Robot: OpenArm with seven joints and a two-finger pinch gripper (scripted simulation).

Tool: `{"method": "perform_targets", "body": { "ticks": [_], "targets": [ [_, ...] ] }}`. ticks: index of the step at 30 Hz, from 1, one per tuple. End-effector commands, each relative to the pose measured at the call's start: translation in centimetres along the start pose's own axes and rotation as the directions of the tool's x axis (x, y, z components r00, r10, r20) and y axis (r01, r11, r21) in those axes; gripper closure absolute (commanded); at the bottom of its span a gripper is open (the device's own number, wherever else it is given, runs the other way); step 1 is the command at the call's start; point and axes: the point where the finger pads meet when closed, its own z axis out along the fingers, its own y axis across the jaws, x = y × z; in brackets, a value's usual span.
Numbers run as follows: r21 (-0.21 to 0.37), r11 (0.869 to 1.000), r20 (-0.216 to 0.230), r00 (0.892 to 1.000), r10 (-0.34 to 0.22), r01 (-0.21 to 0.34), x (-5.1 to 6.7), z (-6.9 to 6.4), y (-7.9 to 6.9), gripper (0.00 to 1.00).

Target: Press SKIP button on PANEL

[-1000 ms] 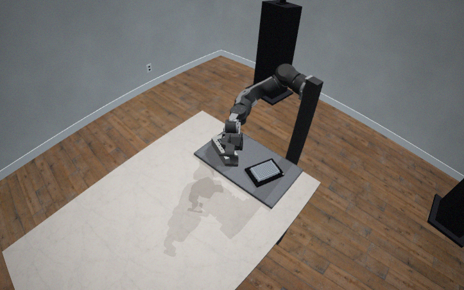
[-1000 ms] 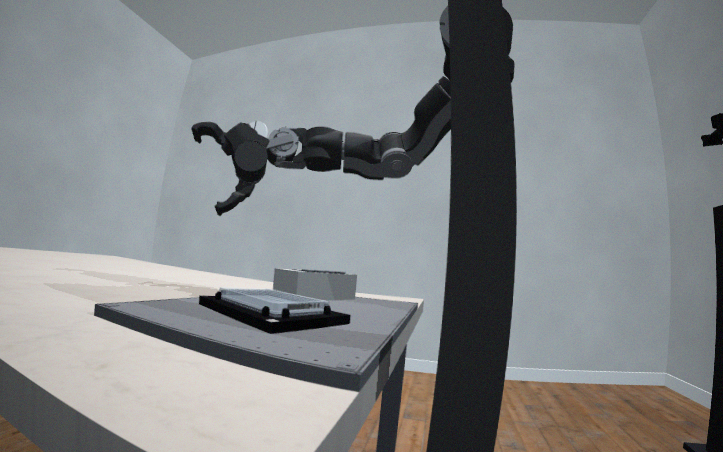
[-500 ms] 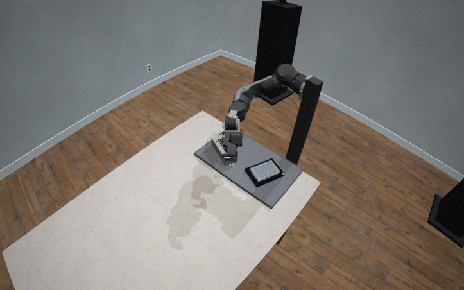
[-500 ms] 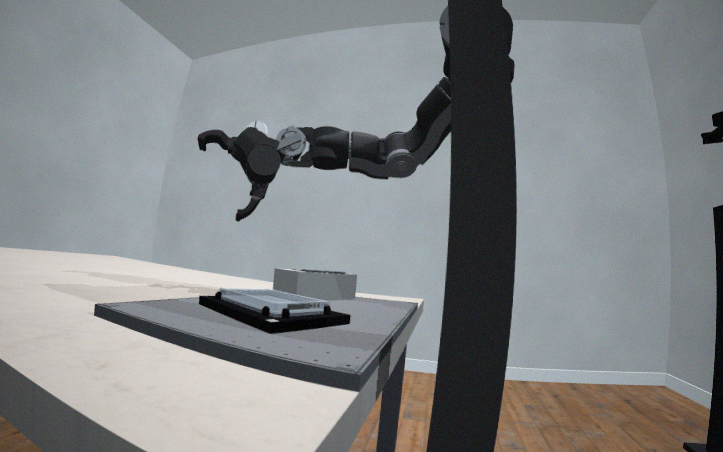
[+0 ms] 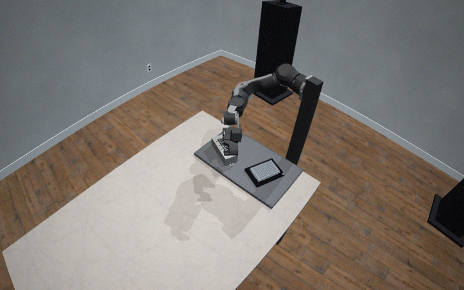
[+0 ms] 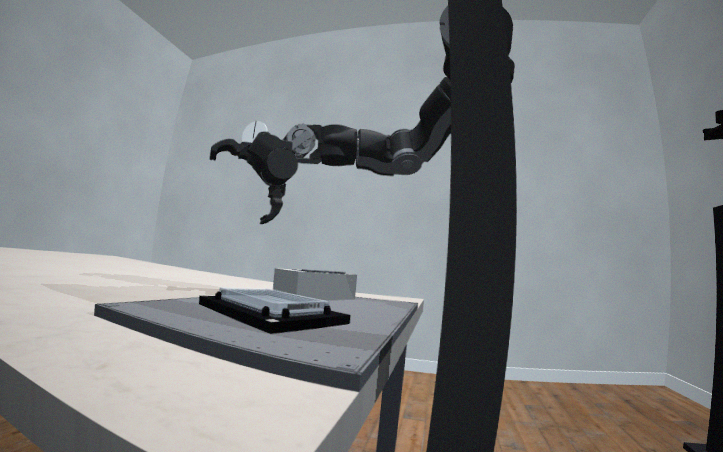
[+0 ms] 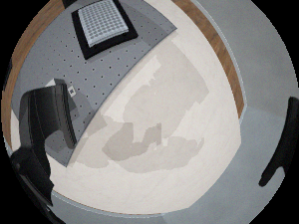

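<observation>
The PANEL (image 5: 221,149) is a grey box on the left part of the grey deck; in the top view my gripper hides most of its top. It also shows in the exterior view (image 6: 314,282). The button names and lamps are too small to read. My gripper (image 6: 240,182) is wide open and empty, high above the panel. One finger shows at the left of the wrist view (image 7: 47,123). The 96-well plate M06 (image 5: 265,170) lies flat on the black nest N1 (image 5: 267,179), also seen in the exterior view (image 6: 271,302) and the wrist view (image 7: 101,22).
The grey deck (image 5: 248,163) sits at the edge of the white table. A black post (image 5: 303,119) that carries the arm stands right behind the deck. Two black pillars (image 5: 276,46) stand farther off on the floor.
</observation>
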Motion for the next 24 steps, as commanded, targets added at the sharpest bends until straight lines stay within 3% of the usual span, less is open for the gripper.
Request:
{"method": "perform_targets", "body": {
  "ticks": [1, 3, 6, 18, 20, 23, 24],
  "targets": [
    [0.001, 1.0, 0.0, 1.0, -0.004, 0.004, 0.0, -0.1, 0.1, 0.0],
    [0.085, 0.995, -0.017, 0.999, -0.051, 0.052, 0.2, -0.9, -1.5, 0.0],
    [0.215, 0.968, -0.052, 0.991, -0.121, 0.13, 0.4, -2.0, -3.9, 0.0],
    [0.215, 0.968, -0.052, 0.991, -0.121, 0.13, 0.4, -2.0, -3.9, 0.0],
    [0.293, 0.939, -0.08, 0.984, -0.162, 0.179, 0.7, -2.7, -5.4, 0.0],
    [0.41, 0.876, -0.128, 0.967, -0.222, 0.255, 0.9, -3.9, -7.8, 0.0],
    [0.41, 0.876, -0.128, 0.967, -0.222, 0.255, 0.9, -3.9, -7.8, 0.0]
  ]
}}
